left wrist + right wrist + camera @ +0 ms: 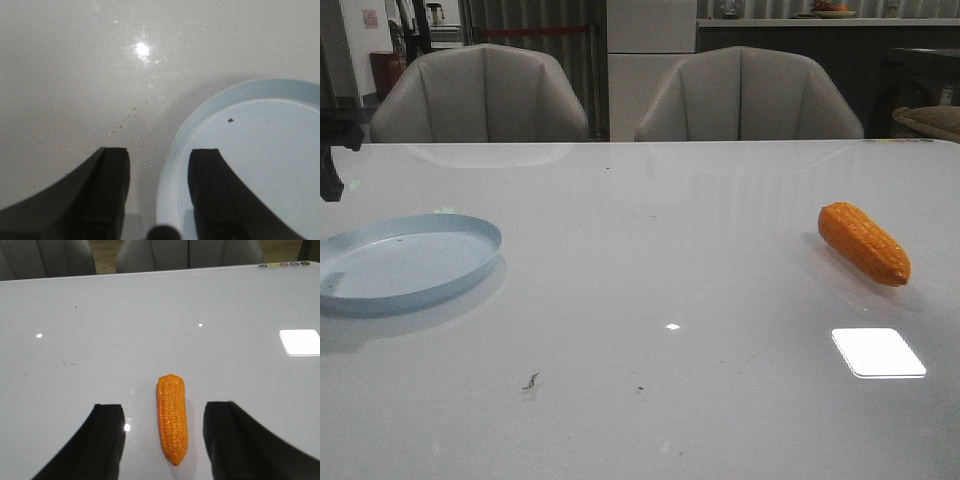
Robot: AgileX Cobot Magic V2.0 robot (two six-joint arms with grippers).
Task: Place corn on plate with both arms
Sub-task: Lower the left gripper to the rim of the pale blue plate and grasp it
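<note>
The corn [864,242] is lying on the table [650,300] at the right, well apart from the plate [405,262] at the left, framed untouched between the right jaws, while the left jaws are gaping over the plate's rim

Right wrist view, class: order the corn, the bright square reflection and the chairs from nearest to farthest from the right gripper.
From the right gripper:
1. Corn, lying between the open fingers.
2. Square reflection, on the table off to one side.
3. Chairs, beyond the table's far edge.
</note>
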